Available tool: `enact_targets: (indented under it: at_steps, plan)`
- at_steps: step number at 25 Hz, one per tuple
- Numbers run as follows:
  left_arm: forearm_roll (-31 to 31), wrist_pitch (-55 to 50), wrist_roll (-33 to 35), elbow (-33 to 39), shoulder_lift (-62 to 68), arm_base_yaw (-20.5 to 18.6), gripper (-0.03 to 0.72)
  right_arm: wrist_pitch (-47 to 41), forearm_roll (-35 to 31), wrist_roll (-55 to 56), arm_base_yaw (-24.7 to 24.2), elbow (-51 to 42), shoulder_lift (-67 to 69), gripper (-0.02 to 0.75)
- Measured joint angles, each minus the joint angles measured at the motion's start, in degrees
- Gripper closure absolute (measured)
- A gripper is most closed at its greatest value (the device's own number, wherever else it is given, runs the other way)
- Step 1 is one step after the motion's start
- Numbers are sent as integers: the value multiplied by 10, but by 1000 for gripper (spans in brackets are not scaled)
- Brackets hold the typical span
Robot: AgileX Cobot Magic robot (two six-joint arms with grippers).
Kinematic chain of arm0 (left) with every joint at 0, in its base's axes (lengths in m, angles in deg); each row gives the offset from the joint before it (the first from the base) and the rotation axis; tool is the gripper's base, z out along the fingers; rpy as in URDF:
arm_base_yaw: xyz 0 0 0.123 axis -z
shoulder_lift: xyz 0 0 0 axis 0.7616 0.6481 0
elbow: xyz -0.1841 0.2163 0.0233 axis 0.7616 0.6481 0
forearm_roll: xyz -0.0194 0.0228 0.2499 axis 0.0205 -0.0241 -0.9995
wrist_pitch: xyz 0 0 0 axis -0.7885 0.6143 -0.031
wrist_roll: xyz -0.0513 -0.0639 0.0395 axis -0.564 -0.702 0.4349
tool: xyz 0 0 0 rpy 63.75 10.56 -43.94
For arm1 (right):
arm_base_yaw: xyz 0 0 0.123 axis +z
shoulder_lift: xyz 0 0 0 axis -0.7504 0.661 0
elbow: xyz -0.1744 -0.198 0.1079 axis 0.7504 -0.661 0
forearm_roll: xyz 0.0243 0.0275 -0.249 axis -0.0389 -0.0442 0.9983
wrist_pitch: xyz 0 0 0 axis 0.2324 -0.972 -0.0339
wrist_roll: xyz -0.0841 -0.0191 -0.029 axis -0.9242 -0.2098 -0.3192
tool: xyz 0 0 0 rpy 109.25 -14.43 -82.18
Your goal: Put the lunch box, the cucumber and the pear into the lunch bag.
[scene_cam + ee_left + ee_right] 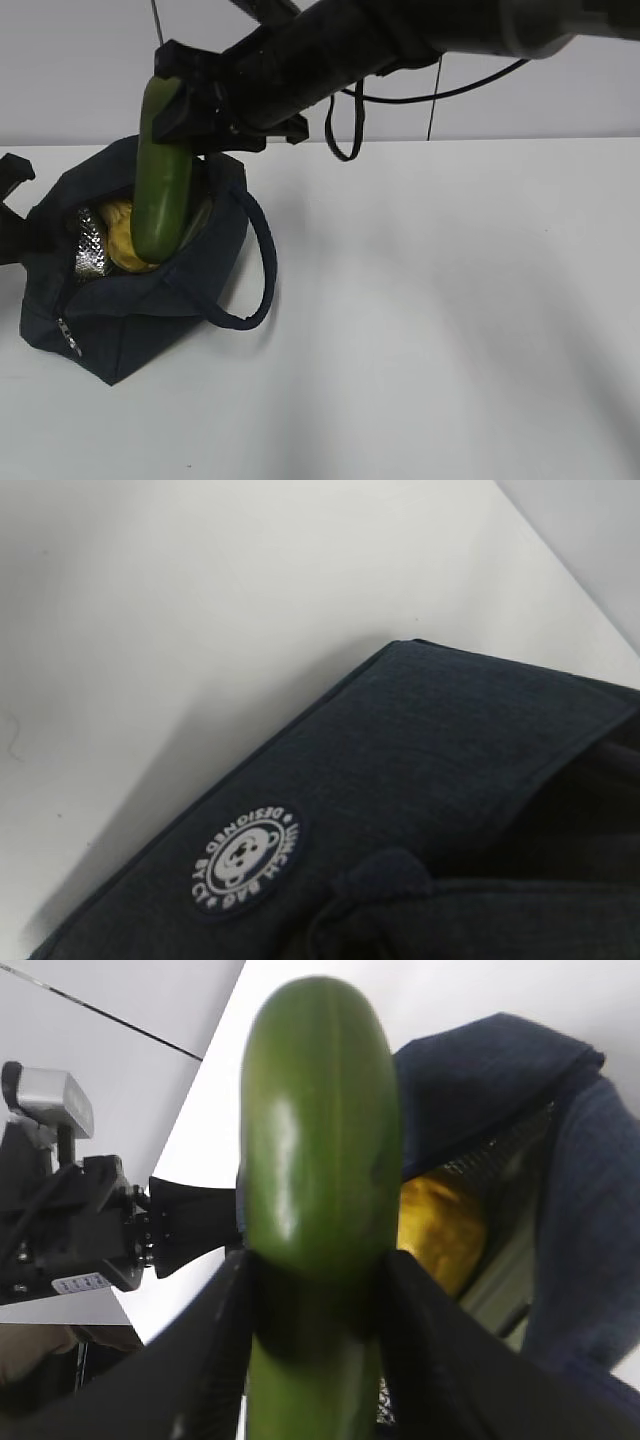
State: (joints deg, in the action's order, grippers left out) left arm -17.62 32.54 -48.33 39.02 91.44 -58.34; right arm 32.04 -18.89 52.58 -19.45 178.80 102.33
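Note:
The dark navy lunch bag (130, 320) stands open at the left of the table. My right gripper (172, 100) is shut on the upper part of the dark green cucumber (162, 190). It holds the cucumber upright with its lower end inside the bag's mouth. The yellow pear (118, 232) lies inside against the silver lining (90, 252). In the right wrist view the cucumber (315, 1130) stands between my fingers (205, 1360), with the pear (440, 1225) behind it. A pale edge (500, 1285) beside the pear may be the lunch box. My left gripper (12, 185) is at the bag's left side, its jaws hidden.
The left wrist view shows only the bag's navy side (450, 740) with a round bear patch (245, 858) and the white table (150, 630). The bag's loop handle (263, 262) hangs to the right. The left arm (70, 1220) shows behind the cucumber.

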Motion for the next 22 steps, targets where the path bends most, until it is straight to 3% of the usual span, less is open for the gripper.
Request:
enact_targets:
  at_steps: [10,16,22]
  plan:
    - [0,0,0,0,0,0,687,61,-45,-30,21,0,48,430]
    - [1,0,0,0,0,0,687,35,-49,-45,21,0,49,298]
    - [3,0,0,0,0,0,687,18,-35,-59,21,0,48,265]
